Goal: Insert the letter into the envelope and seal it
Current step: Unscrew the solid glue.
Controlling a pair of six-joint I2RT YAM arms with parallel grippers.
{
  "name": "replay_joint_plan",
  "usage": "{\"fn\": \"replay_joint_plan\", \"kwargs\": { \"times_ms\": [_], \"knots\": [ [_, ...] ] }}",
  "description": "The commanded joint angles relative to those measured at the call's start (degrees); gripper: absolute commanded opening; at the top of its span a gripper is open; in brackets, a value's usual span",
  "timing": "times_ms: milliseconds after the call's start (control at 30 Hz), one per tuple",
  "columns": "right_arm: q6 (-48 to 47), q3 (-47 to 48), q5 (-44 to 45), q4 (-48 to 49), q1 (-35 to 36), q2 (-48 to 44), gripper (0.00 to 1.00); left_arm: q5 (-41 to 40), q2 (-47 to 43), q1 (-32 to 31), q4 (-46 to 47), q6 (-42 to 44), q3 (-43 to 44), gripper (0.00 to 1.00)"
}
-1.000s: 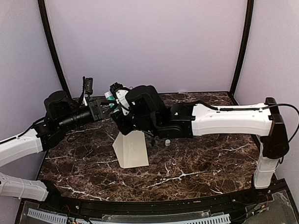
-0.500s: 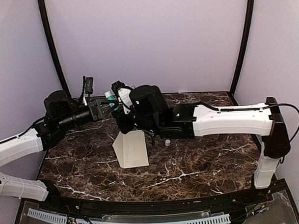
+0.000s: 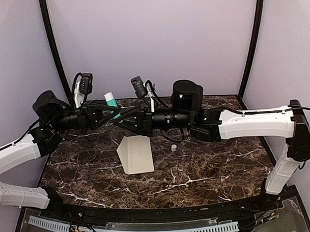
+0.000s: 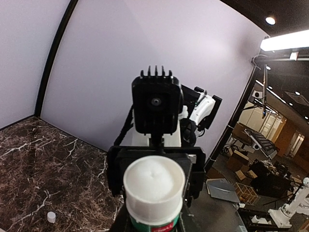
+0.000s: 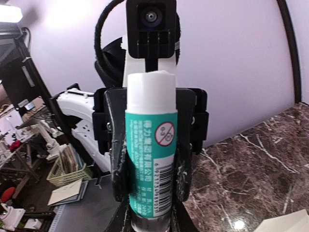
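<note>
Nearest the camera, the cream envelope (image 3: 136, 155) lies flat on the dark marble table (image 3: 213, 170), with a small white cap (image 3: 173, 147) standing near the envelope's far right corner. Above and beyond the envelope, the left gripper (image 3: 109, 112) and right gripper (image 3: 120, 116) meet tip to tip, each narrowed onto the same upright teal-and-white glue stick (image 3: 110, 99).

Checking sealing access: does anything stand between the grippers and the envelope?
Nothing visible does. The envelope lies uncovered on the table; the left gripper and right gripper, raised, both clasp a glue stick. A small white cap lies clear of the envelope.
</note>
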Motion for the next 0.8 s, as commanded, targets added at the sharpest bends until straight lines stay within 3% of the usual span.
{"fn": "replay_joint_plan", "kwargs": {
  "times_ms": [0, 200, 367, 467, 567, 767],
  "knots": [
    [8.4, 0.0, -17.1, 18.5, -0.7, 1.4, 0.03, 9.4, 0.0, -0.3, -1.9, 2.8, 1.2, 0.00],
    [11.1, 0.1, -19.2, 22.1, -1.2, 2.9, 0.04, 11.6, 0.0, -0.3, 1.4, 0.8, 0.1, 0.00],
    [9.1, -0.6, -14.2, 17.7, -1.6, 1.5, 0.24, 8.9, -1.0, -0.3, 0.1, 1.7, -0.5, 0.00],
    [6.4, -2.7, -7.7, 13.9, -2.1, -0.9, 0.46, 2.5, -3.1, -0.3, -0.7, 2.2, -1.4, 0.00],
    [3.0, -4.3, 0.2, 8.4, -2.1, -3.3, 0.60, -4.1, -4.5, -0.3, -0.7, 1.9, -2.4, 0.00],
    [-3.1, -2.3, 16.3, -2.9, 0.3, -3.0, 0.63, -19.7, -4.2, -0.2, -9.5, 1.5, -0.4, 0.00]
  ]
}}
